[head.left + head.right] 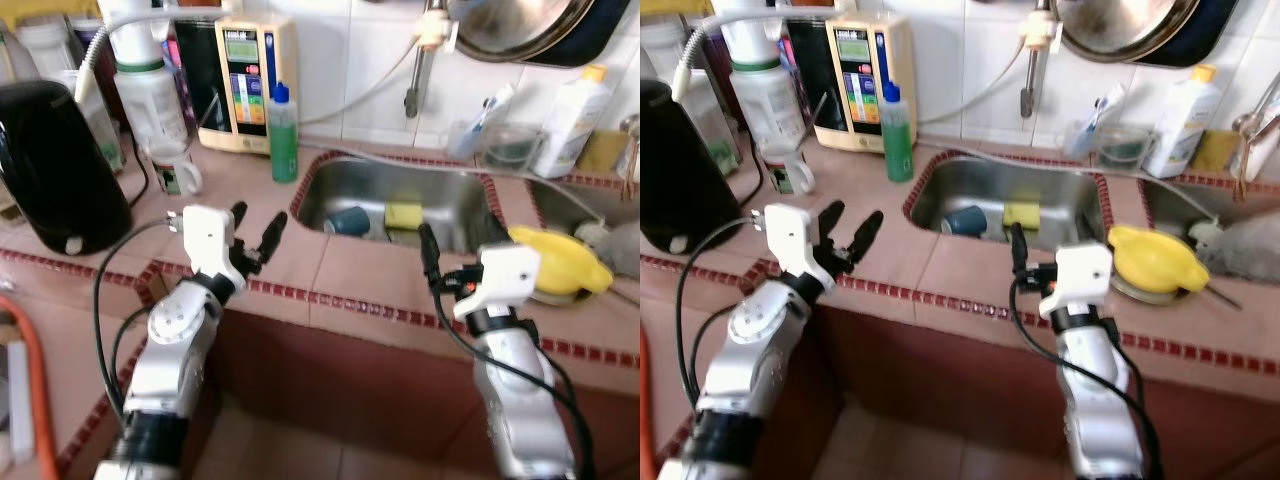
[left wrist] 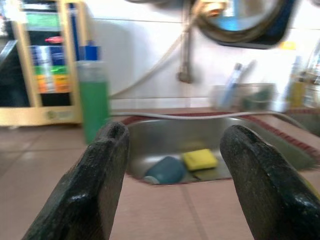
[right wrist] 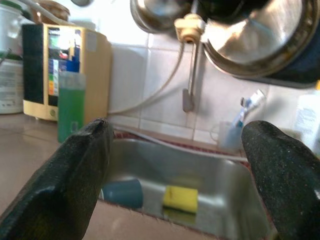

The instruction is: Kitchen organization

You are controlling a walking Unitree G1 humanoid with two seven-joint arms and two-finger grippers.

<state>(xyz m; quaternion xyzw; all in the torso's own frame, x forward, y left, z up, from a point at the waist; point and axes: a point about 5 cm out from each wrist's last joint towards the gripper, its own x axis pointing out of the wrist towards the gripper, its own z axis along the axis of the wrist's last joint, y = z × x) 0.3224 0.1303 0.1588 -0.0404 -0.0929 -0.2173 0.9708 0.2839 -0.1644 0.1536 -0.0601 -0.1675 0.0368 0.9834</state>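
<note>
both arms are reaching forward over the tiled worktop [image 1: 330, 290], and neither is carrying anything. the left hand [image 1: 252, 232] is hovering in the left middle of the head views, fingers spread apart and released, aimed toward the sink [image 1: 452, 195]. the right hand [image 1: 1016, 245] is hanging at the sink's near edge, lower centre of the frame; its wrist view shows the two fingers [image 3: 70, 175] standing wide apart with the basin between them, so it too is released.

the things most likely to need tidying are lying in the sink at the centre of the frame: a blue cup [image 1: 347, 220] tipped on its side and a yellow sponge [image 1: 404, 214] just beside it. both hands seem to be held open and pointed that way because a reach into the basin looks like the next step.

on the worktop a green bottle [image 1: 283, 135] is standing upright left of the sink, and a yellow lid-like thing [image 1: 558, 262] is resting at right. a black kettle [image 1: 55, 165] is sitting at far left.
</note>
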